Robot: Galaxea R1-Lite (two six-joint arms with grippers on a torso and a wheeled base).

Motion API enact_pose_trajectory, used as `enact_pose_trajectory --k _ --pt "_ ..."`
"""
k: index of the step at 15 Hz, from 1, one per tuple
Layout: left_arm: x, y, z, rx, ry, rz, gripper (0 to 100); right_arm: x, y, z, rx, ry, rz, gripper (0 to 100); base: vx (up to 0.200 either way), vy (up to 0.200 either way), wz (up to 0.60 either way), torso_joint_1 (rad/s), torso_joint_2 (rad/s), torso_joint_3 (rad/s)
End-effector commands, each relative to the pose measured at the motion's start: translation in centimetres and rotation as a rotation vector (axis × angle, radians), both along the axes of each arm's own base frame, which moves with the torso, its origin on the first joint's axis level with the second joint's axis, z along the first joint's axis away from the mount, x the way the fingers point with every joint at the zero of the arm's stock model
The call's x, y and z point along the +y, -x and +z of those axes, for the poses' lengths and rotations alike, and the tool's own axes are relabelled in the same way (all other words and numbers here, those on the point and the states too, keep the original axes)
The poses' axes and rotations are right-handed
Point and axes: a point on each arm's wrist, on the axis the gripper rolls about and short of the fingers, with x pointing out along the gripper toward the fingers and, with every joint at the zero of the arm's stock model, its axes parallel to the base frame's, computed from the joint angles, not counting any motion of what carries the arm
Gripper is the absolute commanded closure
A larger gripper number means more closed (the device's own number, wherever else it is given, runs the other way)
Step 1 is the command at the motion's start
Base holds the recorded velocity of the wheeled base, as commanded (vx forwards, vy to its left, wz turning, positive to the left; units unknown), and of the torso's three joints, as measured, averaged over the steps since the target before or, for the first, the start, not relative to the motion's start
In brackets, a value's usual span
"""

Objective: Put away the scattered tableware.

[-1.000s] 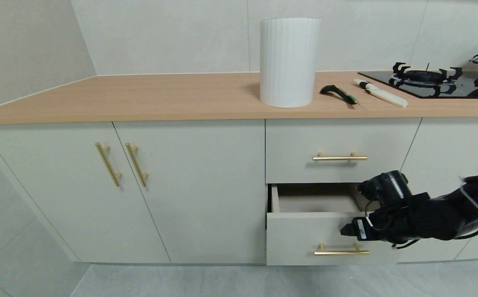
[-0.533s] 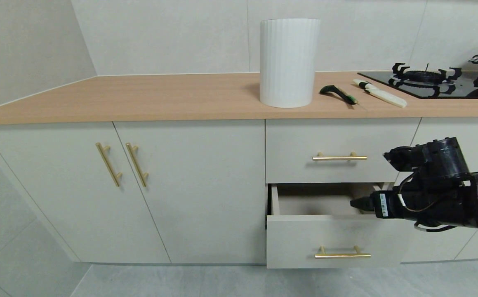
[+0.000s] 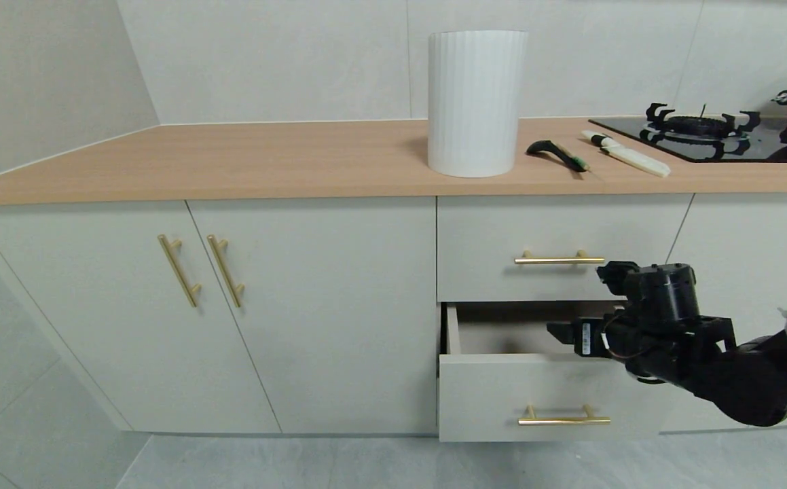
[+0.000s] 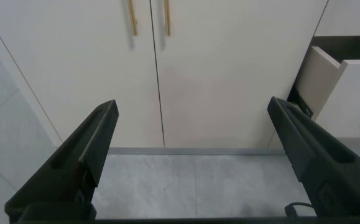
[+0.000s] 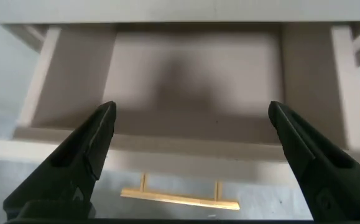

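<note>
Black right pincer (image 3: 575, 302), spread and empty, hovers lower right over the open drawer (image 3: 488, 394), likely readied for the worktop's (image 3: 264, 159) knife (image 3: 627, 153) and peeler (image 3: 556, 153); left pincer (image 4: 192, 106) likewise spread.

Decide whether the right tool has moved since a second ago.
Yes. The right tool has risen toward the upper drawer handle, from the front of the lower drawer to over its opening.

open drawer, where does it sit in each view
Head view: open drawer low, right of centre, under the shut drawer.
Left wrist view: off beside the double doors, side wall and front showing.
Right wrist view: straight ahead, between the right claw fingers.
Landmark: its gold handle, head and right wrist views.
</note>
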Motion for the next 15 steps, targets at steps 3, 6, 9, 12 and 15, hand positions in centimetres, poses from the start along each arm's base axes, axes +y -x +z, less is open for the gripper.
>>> enact_pose_trajectory --k 3,6,9,12,15 --pt "0.0 0.0 0.0 0.002 0.0 0.001 0 0.3 -0.4 -3.1 0.084 0.033 0.003 0 0.0 0.0 0.0 0.0 0.0 0.0" --pt "0.0 0.0 0.0 0.002 0.0 0.001 0 0.3 -0.3 -3.6 0.107 0.044 0.005 0 0.0 0.0 0.0 0.0 0.0 0.0" --pt "0.0 0.0 0.0 0.002 0.0 0.001 0 0.1 0.0 -3.5 0.145 0.058 0.006 0 0.0 0.0 0.0 0.0 0.0 0.0" --pt "0.0 0.0 0.0 0.002 0.0 0.001 0 -0.1 0.8 -2.4 0.18 0.064 0.017 0 0.0 0.0 0.0 0.0 0.0 0.0" --pt "0.0 0.0 0.0 0.002 0.0 0.001 0 -0.4 2.2 -0.8 0.252 0.062 0.055 0 0.0 0.0 0.0 0.0 0.0 0.0"
